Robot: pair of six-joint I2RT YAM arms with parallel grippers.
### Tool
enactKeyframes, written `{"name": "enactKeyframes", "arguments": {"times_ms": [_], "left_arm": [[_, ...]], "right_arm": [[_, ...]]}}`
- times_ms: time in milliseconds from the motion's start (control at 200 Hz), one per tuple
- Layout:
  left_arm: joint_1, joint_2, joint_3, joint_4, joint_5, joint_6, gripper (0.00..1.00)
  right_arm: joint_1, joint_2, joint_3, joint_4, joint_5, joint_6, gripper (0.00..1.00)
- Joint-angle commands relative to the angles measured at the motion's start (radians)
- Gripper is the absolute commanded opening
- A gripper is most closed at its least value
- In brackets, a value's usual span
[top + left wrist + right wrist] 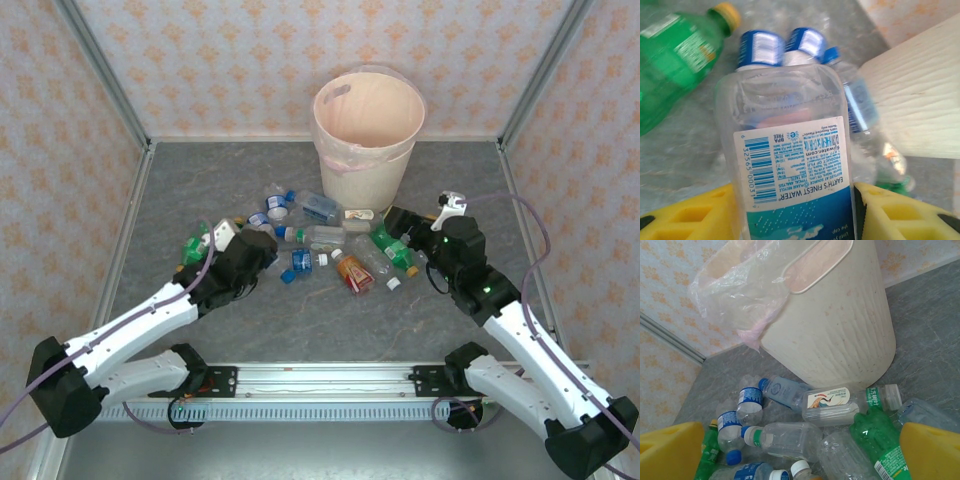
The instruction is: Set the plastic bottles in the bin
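My left gripper [795, 217] is shut on a clear plastic bottle [790, 150] with a blue and white label, and its yellow fingers [695, 215] press on both sides. In the top view this gripper [262, 248] sits at the left end of the bottle pile [320, 240]. The cream bin [375, 178] with a pink liner stands just behind the pile. My right gripper [400, 222] is open at the pile's right end. It [800, 460] hangs over a clear bottle [790, 440] and a green bottle [880, 440], holding nothing, with the bin wall [840, 325] close ahead.
An orange-red bottle [353, 272] lies at the front of the pile. A green bottle [195, 245] lies at its left, beside the left gripper. Patterned walls enclose the grey table [320, 320] on three sides. Bare floor lies between the pile and the arm bases.
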Motion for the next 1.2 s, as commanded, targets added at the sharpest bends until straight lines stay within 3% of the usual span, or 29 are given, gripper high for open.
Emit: {"name": "enactKeyframes", "arguments": {"times_ms": [0, 195, 445, 771, 911, 1196], "left_arm": [[0.004, 0.055, 0.134, -0.010, -0.066, 0.114, 0.55], [0.006, 0.204, 0.412, 0.015, -0.106, 0.273, 0.55], [0.008, 0.464, 0.849, 0.039, -0.072, 0.451, 0.55], [0.021, 0.857, 1.447, -0.020, -0.053, 0.598, 0.55], [0.036, 0.971, 1.552, 0.015, -0.023, 0.604, 0.55], [0.048, 1.030, 1.549, 0.123, -0.044, 0.634, 0.55]], "right_arm": [[0.003, -0.025, 0.016, -0.008, 0.016, 0.019, 1.00], [0.003, -0.032, 0.038, -0.038, 0.021, 0.013, 1.00], [0.003, -0.053, 0.060, -0.067, 0.032, 0.015, 1.00], [0.004, -0.080, 0.089, -0.109, 0.040, 0.006, 1.00], [0.004, -0.096, 0.104, -0.117, 0.025, -0.010, 1.00], [0.003, -0.113, 0.114, -0.118, -0.017, -0.024, 1.00]]}}
